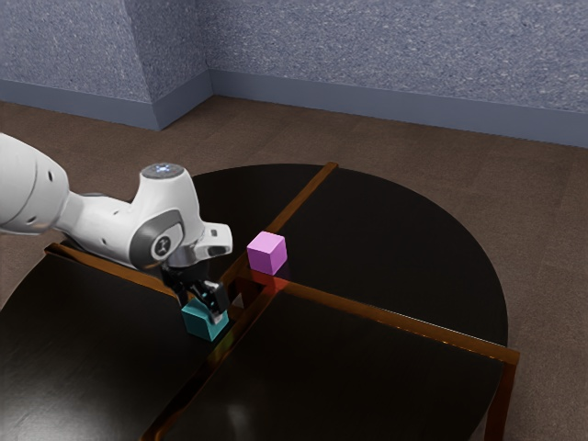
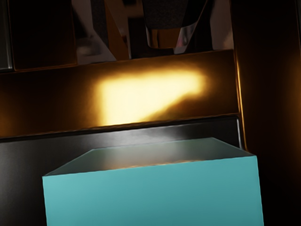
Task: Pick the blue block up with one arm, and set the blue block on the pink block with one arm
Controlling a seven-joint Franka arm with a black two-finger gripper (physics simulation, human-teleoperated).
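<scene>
So the claw (image 1: 207,299) is hanging right down on the blue block (image 1: 197,322), which is sitting on the desk (image 1: 92,367) just beside where the brown inlay strips (image 1: 386,318) are crossing. Honestly I can't tell if the claw is spread or pinching it. In the wrist view the block is sitting right under the hand, with a strip glowing just past its far edge. Further back the pink block (image 1: 266,253) is sitting near the crossing, apart from the blue one. Beyond it plenty of open dark desk is stretching out to the rounded far edge.
</scene>
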